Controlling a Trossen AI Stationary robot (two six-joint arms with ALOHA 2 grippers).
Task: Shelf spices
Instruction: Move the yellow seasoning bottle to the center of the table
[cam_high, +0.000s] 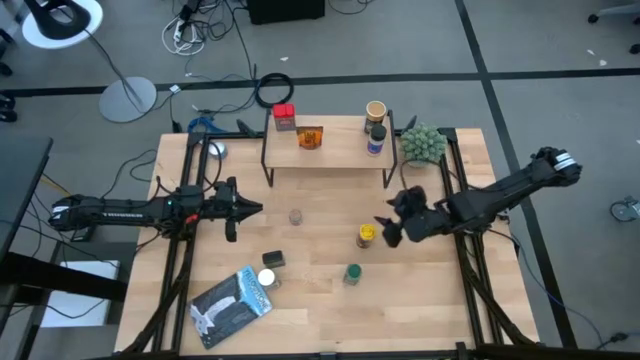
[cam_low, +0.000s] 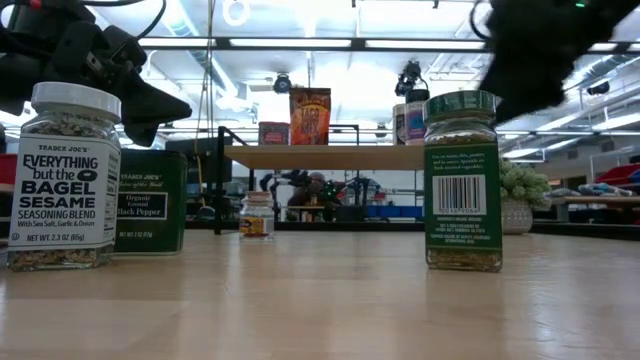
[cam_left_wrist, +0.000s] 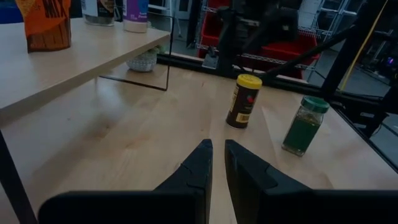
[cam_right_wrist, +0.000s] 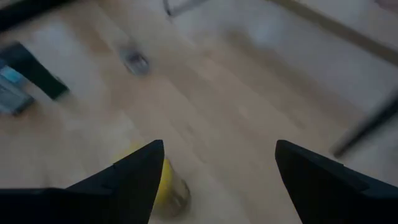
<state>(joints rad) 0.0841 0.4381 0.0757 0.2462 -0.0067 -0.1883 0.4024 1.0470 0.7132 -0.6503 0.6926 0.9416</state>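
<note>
The light-wood shelf (cam_high: 330, 150) stands at the table's far middle on thin black legs. It carries a red tin (cam_high: 285, 117), an orange packet (cam_high: 310, 138) and two jars (cam_high: 376, 128). On the tabletop stand a small clear jar (cam_high: 296, 216), a yellow-lidded jar (cam_high: 366, 235), a green jar (cam_high: 352, 273), a dark tin (cam_high: 272, 260) and a white-lidded jar (cam_high: 266, 279). My right gripper (cam_high: 385, 228) is open and hovers just right of the yellow-lidded jar (cam_right_wrist: 165, 183). My left gripper (cam_high: 250, 208) is shut and sits left of the clear jar, holding nothing.
A flat blue-grey packet (cam_high: 232, 300) lies near the table's near left corner. A spiky green plant (cam_high: 423, 143) stands right of the shelf. In the low view the bagel seasoning jar (cam_low: 65, 175) and green-lidded jar (cam_low: 462, 180) stand closest. Bare wood lies under the shelf.
</note>
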